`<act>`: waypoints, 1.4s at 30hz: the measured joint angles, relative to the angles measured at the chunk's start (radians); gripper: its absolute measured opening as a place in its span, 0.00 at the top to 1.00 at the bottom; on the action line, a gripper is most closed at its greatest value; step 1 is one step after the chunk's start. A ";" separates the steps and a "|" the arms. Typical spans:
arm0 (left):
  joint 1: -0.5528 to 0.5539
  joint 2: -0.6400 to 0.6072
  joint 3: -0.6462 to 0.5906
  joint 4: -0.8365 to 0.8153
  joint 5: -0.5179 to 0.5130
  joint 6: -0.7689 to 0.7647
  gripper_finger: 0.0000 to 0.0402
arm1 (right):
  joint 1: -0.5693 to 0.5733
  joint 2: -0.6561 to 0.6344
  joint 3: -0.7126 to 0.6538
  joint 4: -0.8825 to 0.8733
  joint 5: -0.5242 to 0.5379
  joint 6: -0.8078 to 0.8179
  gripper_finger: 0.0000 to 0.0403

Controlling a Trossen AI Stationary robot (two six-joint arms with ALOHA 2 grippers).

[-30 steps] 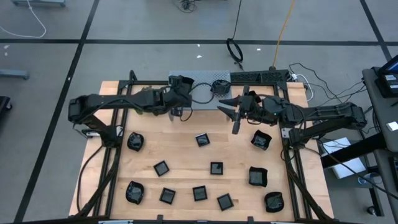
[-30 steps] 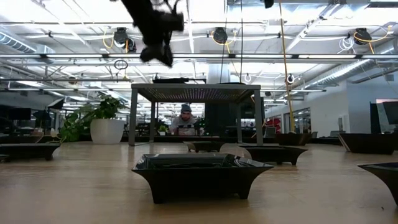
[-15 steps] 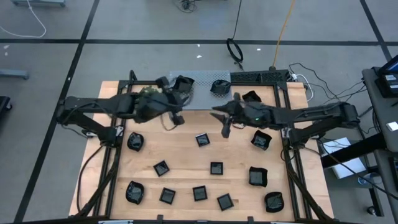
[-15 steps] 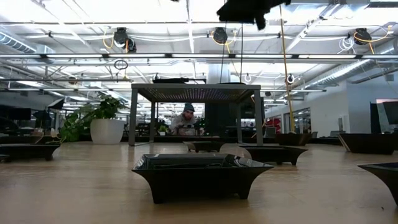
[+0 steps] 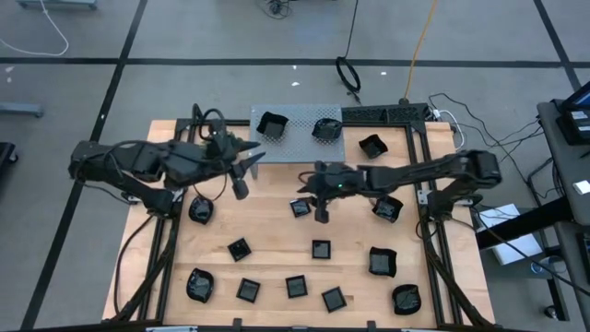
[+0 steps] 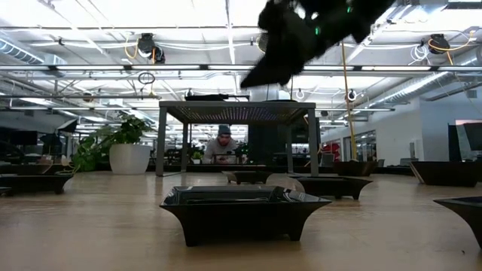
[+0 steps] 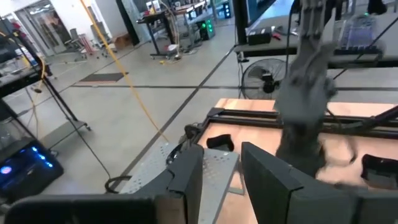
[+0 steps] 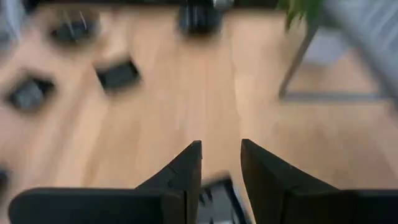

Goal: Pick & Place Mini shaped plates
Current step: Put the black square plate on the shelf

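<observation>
R gripper (image 5: 320,208) hangs over a square plate (image 5: 300,207), fingers parted w/ nothing between. We centre on it, drop straight, pinch one rim. L gripper (image 5: 241,180) waits nearby, also parted & empty.

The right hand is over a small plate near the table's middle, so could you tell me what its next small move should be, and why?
Probably a straight descent. The right hand hangs open and empty, just right of a square plate; in its wrist view that plate shows between and just beyond its fingers. Two plates already sit on the stand. The left hand waits near the stand.
</observation>
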 joint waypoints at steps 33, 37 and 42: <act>-0.023 -0.003 -0.001 -0.008 0.002 0.001 0.71 | 0.065 0.246 0.001 0.012 -0.029 -0.261 0.75; -0.023 -0.003 -0.001 -0.008 0.002 0.001 0.71 | 0.077 0.230 0.001 0.009 0.032 -0.282 0.75; -0.023 -0.003 -0.001 -0.008 0.001 0.004 0.71 | 0.071 0.256 0.000 0.026 0.039 -0.301 0.75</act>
